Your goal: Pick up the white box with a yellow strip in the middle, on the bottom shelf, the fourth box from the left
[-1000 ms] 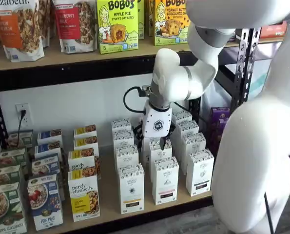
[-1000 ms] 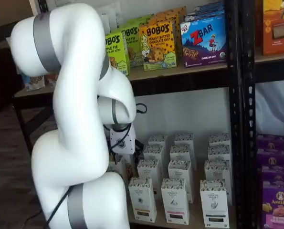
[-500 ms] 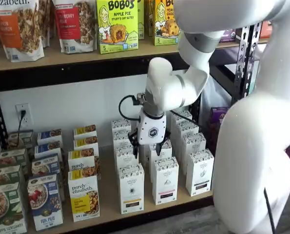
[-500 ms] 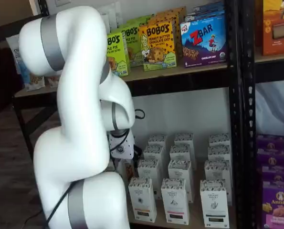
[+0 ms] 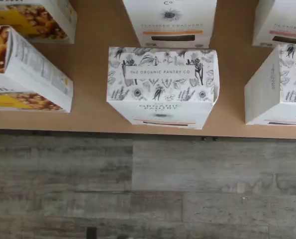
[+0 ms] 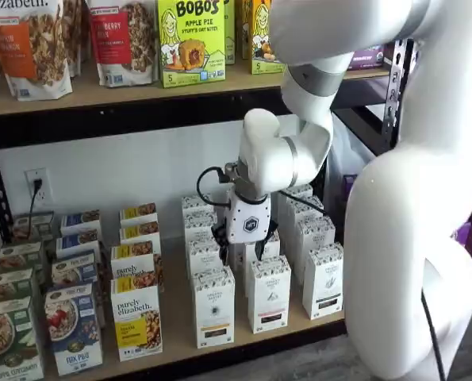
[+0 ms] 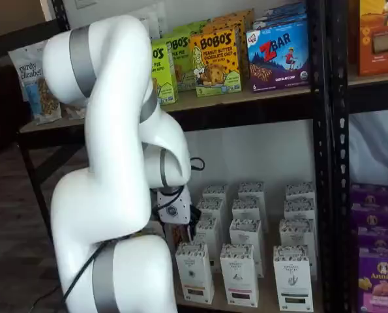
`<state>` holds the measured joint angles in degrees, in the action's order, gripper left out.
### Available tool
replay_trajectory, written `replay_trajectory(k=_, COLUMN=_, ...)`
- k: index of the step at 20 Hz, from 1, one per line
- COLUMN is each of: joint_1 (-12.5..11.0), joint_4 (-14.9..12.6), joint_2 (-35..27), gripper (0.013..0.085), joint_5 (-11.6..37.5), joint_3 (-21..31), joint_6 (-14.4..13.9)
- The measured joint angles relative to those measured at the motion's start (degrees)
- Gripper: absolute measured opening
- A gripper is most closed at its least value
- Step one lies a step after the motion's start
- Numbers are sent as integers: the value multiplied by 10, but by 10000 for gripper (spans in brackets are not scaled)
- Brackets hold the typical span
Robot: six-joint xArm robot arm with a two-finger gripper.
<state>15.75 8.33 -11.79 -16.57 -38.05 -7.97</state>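
The white box (image 5: 162,84) fills the middle of the wrist view, with a dark-speckled top and a yellowish band low on its front. In both shelf views it stands at the front of its row (image 6: 213,306) (image 7: 195,271) on the bottom shelf (image 6: 176,321). My gripper (image 6: 240,248) hangs above that row, a little behind the front box and not touching it. Its two black fingers stand apart, open, with nothing between them. In a shelf view the gripper's white body (image 7: 175,210) shows beside the arm, its fingers mostly hidden.
Like white cartons (image 6: 269,292) stand in rows to the right, purely elizabeth boxes (image 6: 136,321) to the left. The shelf's front edge (image 5: 148,133) and grey wood floor (image 5: 148,189) lie just ahead of the box. The upper shelf board (image 6: 124,107) spans above.
The arm has come lower, keeping the gripper above the row with the white box. The fingers stayed open.
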Motion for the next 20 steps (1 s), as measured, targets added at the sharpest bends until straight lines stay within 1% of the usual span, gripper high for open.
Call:
replay_trajectory(k=1, joint_1=-2, joint_4=-5, joint_2=-9, gripper=850, joint_5=2, joint_3=-5, joint_6=-3)
replay_trajectory(k=2, joint_1=-4, joint_4=-5, joint_2=-21, gripper=850, joint_5=7, joint_3=-10, joint_6=0)
replay_trajectory(k=4, joint_1=-4, joint_4=7, joint_2=-39, gripper=850, joint_5=16, joint_3=-19, joint_6=12)
replay_trajectory(k=11, joint_1=-1, joint_4=3, joint_2=-95, gripper=850, joint_5=33, joint_3=-55, joint_6=6)
replay_trajectory(k=13, joint_1=1, joint_4=7, joint_2=-114, gripper=850, joint_5=38, joint_3=-70, joint_6=8)
replay_trajectory(k=20, joint_1=4, joint_4=6, joint_2=-156, gripper=850, joint_5=45, joint_3=-109, joint_6=5)
